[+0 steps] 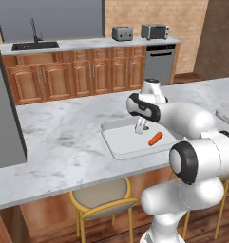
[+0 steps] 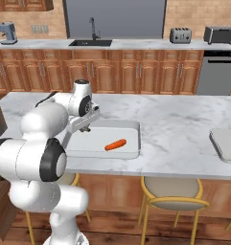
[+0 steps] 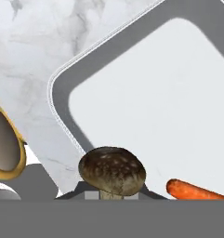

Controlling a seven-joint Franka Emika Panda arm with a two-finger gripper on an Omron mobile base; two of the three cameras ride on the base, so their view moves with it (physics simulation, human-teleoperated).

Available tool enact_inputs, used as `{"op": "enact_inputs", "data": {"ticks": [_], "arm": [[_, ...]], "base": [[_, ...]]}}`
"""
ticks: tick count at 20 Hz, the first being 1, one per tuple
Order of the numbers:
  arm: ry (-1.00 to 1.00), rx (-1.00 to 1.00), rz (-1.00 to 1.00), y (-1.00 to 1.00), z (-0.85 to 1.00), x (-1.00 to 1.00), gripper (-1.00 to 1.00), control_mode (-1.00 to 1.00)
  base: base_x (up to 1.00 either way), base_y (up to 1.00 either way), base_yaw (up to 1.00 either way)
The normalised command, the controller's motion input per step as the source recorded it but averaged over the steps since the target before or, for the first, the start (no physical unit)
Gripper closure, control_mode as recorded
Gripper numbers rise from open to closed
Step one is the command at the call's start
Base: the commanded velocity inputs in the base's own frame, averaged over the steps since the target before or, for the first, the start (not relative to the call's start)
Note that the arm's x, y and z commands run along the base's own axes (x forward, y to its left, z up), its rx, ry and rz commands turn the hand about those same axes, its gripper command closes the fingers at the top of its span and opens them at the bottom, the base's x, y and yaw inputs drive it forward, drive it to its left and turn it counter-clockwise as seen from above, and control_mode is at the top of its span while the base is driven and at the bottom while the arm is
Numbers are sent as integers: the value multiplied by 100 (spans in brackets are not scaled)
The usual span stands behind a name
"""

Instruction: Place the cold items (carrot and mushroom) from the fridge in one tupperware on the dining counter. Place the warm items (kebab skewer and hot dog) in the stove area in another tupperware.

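Mushroom point(image 3: 112, 171) is pinched between our gripper point(image 3: 112, 194) fingers, jaws nearly closed on the stem; brown cap sits at 6 o'clock in the hand view, above the near edge of the tub point(image 3: 62, 93). In the left base view the gripper point(image 1: 140, 127) hangs just over the tub point(image 1: 117, 148), toward its 12 o'clock side.

Carrot point(image 1: 155, 138) already lies inside, at about 4 to 5 o'clock from the gripper in that view; in the hand view its orange end point(image 3: 192, 190) is just beside the mushroom at 4 o'clock.

To do this step well, we'd move a bit further in over the pale floor of the tub before letting go (the hand view suggests we're close to the rim), come down low so the round cap can't roll, and release clear of the carrot.

The tub rests on the marbled counter point(image 1: 59, 137), which looks like the dining one given the stools point(image 1: 100, 198) under it. A second tub point(image 2: 226, 143) sits well apart toward 3 o'clock in the right base view.

Hard to make out:
- fingertips themselves, mostly covered by the cap
- whether the mushroom is over the floor or the rim
- height above the tub
- carrot's far end, cut off at the bottom of the hand view
- second tub, cut by the frame edge, contents not readable
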Motion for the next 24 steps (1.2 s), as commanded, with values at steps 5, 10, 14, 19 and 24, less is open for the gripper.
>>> {"op": "enact_inputs", "data": {"ticks": [5,10,14,19,24], "arm": [[0,-8,-7,1,-32,32,100,-100],[0,-8,-20,0,-51,13,100,-100],[0,-2,-43,0,-45,17,100,-100],[0,0,-31,0,-21,39,100,-100],[0,3,-20,-4,-22,49,100,-100]], "base": [[0,0,0],[0,0,0],[0,0,0],[0,0,0],[0,0,0]]}}
